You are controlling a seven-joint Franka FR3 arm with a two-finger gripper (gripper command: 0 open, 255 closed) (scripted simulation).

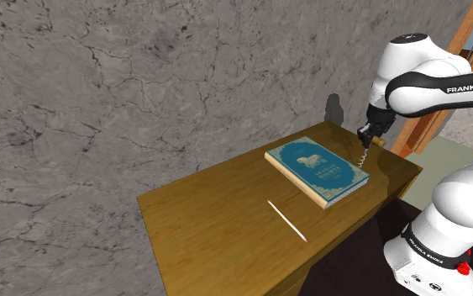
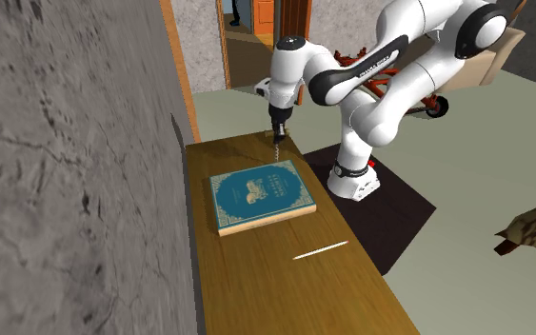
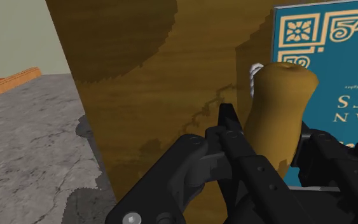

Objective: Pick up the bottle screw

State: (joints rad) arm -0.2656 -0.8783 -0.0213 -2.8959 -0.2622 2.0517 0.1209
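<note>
The gripper (image 1: 370, 132) hangs just past the book's (image 1: 317, 171) far corner, the corner away from the wall (image 1: 100, 101). Its jaws are clamped on the corkscrew (image 1: 365, 154). In the wrist view the two black fingers (image 3: 229, 124) press against either side of the light wooden handle, which stands upright between them, with the book's blue cover and gold corner ornament right behind it.

The metal spiral points straight down from the handle, just beside the book's edge and not over the cover. Its tip seems to hang a little above the table (image 1: 218, 227), though from these angles I cannot be sure there is a gap. The spiral's shadow shows on the wood beside the book in the wrist view.

The book lies flat and closed, turned at a slant to the table's edges. A thin pale stick with a red tip (image 1: 287, 220), perhaps a pencil, lies flat on the wood on the side of the book away from the gripper, near it but not touching.
</note>
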